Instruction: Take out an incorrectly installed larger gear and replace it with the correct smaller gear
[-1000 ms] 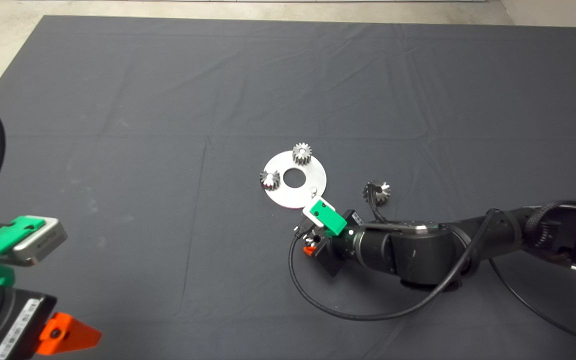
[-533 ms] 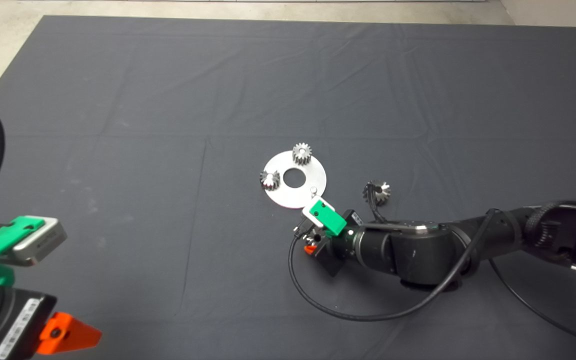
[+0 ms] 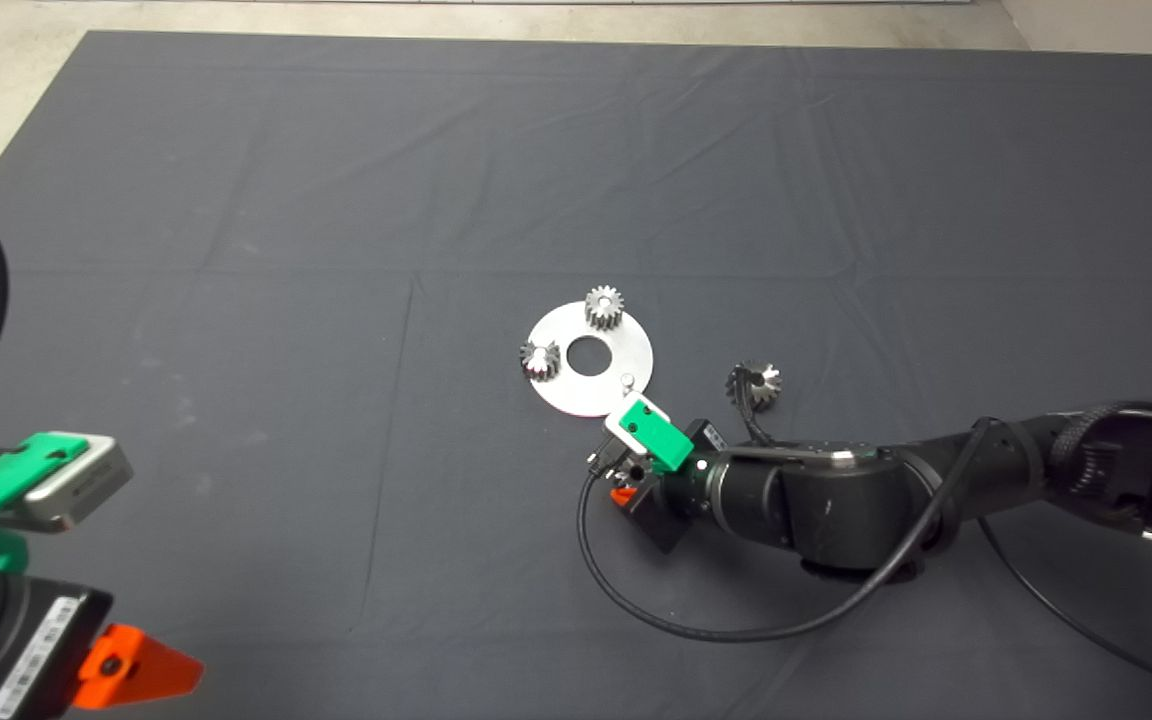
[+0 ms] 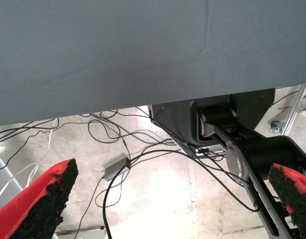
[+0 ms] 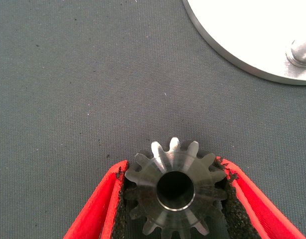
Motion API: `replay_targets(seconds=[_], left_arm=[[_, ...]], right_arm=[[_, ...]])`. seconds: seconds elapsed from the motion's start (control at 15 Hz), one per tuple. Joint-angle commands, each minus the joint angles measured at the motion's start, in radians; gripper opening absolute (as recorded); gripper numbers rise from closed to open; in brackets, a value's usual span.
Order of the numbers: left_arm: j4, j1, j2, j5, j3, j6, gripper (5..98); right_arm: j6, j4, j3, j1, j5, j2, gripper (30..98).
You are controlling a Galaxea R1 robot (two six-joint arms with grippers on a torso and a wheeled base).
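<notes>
red fingers (image 5: 105,199) of the right gripper (image 5: 175,199) pinch the smaller gear (image 5: 175,191) between their pads, just below centre of the head frame. beyond it lies the steel disc (image 3: 626,352); right of that, the larger gear (image 3: 754,383). lower left, the left gripper (image 4: 173,199) is spread.

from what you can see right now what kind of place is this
Likely a robotics lab test bench: a dark mat on a table holds a metal disc with gears, loose cables trail over bare concrete floor, and the right gripper clamps the smaller gear.
</notes>
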State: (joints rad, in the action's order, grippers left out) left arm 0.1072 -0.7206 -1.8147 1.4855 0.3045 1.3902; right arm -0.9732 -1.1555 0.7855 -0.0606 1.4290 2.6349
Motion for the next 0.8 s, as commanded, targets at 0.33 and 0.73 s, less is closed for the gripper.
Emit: replay_targets(seconds=[0.33,0.73], left_arm=[[0.014,-0.003,0.004,0.007,-0.019,0.003,98.2],[0.015,-0.004,0.004,0.007,-0.019,0.004,98.2]], right_arm=[[-0.011,0.035,-0.12,0.117,0.005,-0.05,42.1],[-0.016,0.151,-0.137,0.283,0.004,-0.088,42.1]])
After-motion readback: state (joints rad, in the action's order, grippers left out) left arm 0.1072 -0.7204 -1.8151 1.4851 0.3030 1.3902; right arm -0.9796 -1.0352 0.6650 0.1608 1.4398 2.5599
